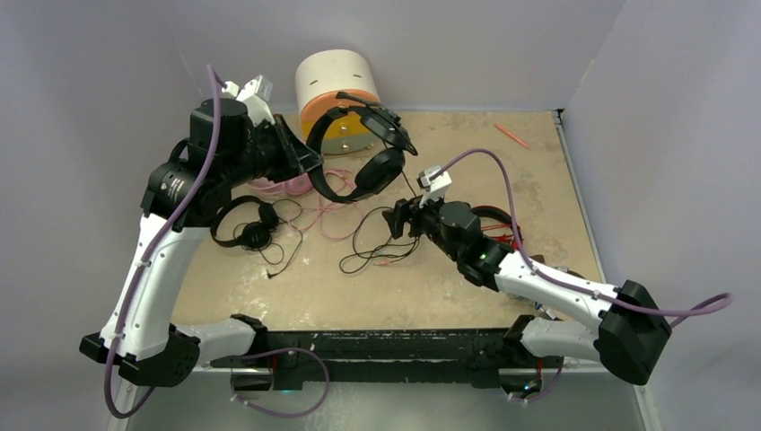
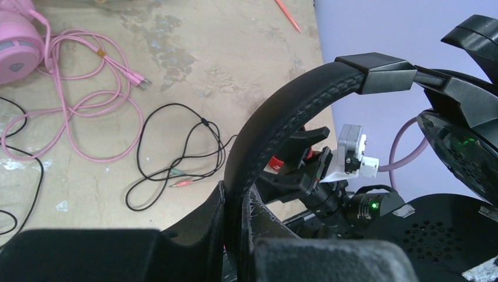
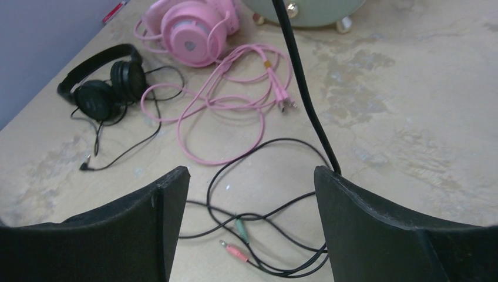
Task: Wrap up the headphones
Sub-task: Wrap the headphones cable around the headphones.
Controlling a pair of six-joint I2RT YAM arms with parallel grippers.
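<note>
The left gripper [image 1: 305, 158] clamps the black headphones [image 1: 381, 169]; we find their cable [image 3: 297, 71] hanging steeply beside 1 finger of the wide-open right gripper [image 3: 252, 176].

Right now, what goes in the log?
left end effector: shut on big black headphones, lifted | right end effector: open by its cable
</note>
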